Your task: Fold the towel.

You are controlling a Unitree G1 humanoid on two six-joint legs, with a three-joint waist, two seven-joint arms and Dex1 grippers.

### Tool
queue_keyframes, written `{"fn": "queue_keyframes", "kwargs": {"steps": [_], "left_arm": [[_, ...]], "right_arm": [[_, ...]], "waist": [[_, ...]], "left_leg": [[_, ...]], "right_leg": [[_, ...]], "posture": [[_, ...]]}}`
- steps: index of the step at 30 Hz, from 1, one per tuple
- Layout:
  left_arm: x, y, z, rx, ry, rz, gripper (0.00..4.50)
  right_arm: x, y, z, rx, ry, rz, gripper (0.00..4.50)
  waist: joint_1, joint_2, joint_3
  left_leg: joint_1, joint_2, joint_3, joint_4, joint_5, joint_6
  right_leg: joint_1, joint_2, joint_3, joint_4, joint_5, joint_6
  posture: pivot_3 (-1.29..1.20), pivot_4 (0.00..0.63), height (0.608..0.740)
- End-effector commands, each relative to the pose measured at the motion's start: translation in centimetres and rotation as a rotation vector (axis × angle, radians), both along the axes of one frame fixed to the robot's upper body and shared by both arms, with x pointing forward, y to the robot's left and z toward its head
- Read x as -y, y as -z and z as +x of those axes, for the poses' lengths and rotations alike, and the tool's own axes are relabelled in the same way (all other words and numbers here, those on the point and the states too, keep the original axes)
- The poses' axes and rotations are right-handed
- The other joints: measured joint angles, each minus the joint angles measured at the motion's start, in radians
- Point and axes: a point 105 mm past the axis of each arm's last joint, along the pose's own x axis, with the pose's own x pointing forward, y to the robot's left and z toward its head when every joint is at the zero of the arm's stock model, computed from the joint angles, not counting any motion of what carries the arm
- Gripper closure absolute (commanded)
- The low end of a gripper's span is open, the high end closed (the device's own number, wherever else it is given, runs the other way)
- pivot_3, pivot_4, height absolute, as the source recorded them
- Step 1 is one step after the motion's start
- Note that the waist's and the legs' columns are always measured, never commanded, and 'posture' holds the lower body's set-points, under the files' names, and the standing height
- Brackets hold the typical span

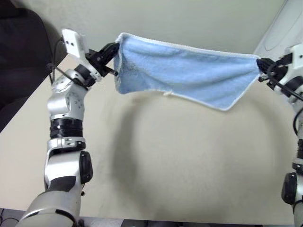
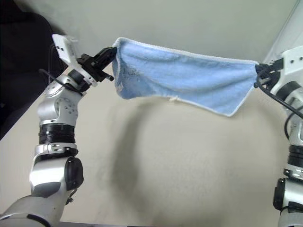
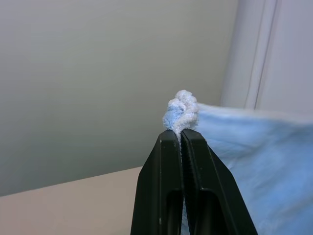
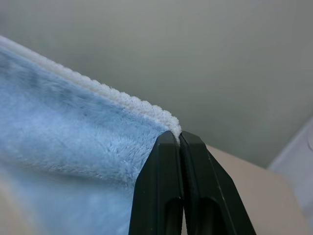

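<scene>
Both arms are raised above the beige table (image 1: 180, 161), left gripper (image 1: 115, 49) and right gripper (image 1: 260, 63) each clamped on a top corner of the light-blue terry towel (image 1: 189, 73) stretched between them

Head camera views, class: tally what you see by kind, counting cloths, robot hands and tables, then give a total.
Towel: 1
Hands: 2, left hand and right hand
Table: 1
Total: 4
</scene>
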Motion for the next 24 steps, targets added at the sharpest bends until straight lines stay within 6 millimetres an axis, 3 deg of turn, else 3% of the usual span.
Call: {"fn": "queue_keyframes", "kwargs": {"steps": [1, 5, 8, 10, 15, 19, 22, 24], "left_arm": [[-1.0, 0.8, -3.2, 0.001, 0.099, 0.035, 4.50], [-1.6, 4.5, -6.3, -0.149, 0.182, 0.061, 4.50], [-1.4, 9.3, -10.5, -0.321, 0.294, 0.168, 4.50], [-1.4, 11.2, -12.7, -0.416, 0.338, 0.196, 4.50], [-1.4, 13.2, -15.9, -0.527, 0.397, 0.239, 4.50], [-2.4, 14.5, -17.0, -0.601, 0.368, 0.245, 4.50], [-3.4, 14.9, -17.0, -0.629, 0.329, 0.233, 4.50], [-4.0, 15.0, -16.6, -0.629, 0.299, 0.242, 4.50]], "right_arm": [[-0.9, -0.4, -4.2, 0.020, -0.158, 0.014, 4.46], [-1.2, 3.2, -7.0, -0.120, -0.233, 0.053, 4.46], [-2.4, 8.6, -10.1, -0.345, -0.334, 0.083, 4.46], [-3.3, 11.0, -12.3, -0.478, -0.403, 0.114, 4.46], [-4.2, 13.9, -15.2, -0.647, -0.483, 0.121, 4.46], [-5.0, 15.0, -16.8, -0.729, -0.544, 0.125, 4.46], [-5.0, 15.2, -17.2, -0.749, -0.555, 0.132, 4.46], [-4.3, 15.2, -16.4, -0.731, -0.513, 0.123, 4.46]], "waist": [[-0.001, 0.000, 0.000], [-0.003, -0.001, 0.001], [-0.004, -0.003, 0.000], [-0.005, -0.003, 0.000], [-0.007, -0.003, 0.000], [-0.012, -0.002, -0.001], [-0.014, -0.002, -0.002], [-0.014, -0.001, -0.002]], "left_leg": [[0.001, 0.000, 0.000, -0.001, 0.000, -0.001], [0.001, -0.001, 0.001, 0.002, -0.001, -0.002], [0.000, -0.001, 0.001, 0.003, -0.005, -0.010], [0.001, 0.000, 0.000, 0.002, -0.007, -0.013], [-0.007, 0.001, 0.000, 0.002, -0.008, -0.014], [-0.008, 0.000, 0.000, 0.003, -0.009, -0.013], [-0.008, 0.000, 0.000, 0.002, -0.010, -0.013], [-0.008, 0.001, 0.000, 0.002, -0.011, -0.014]], "right_leg": [[0.001, 0.001, 0.000, -0.001, -0.001, 0.000], [0.002, 0.002, 0.001, 0.003, -0.004, -0.001], [0.002, 0.002, 0.002, 0.003, -0.012, 0.002], [0.002, 0.003, 0.002, 0.004, -0.020, 0.000], [-0.005, 0.003, 0.002, 0.006, -0.036, -0.001], [-0.006, 0.002, 0.003, 0.006, -0.037, -0.001], [-0.007, 0.002, 0.003, 0.007, -0.037, -0.001], [-0.008, 0.002, 0.003, 0.009, -0.036, -0.002]], "posture": [[0.00, 0.150, 0.740], [0.00, 0.150, 0.740], [0.00, 0.150, 0.740], [0.00, 0.150, 0.740], [0.00, 0.150, 0.740], [0.00, 0.150, 0.740], [0.00, 0.150, 0.740], [0.00, 0.150, 0.740]]}}
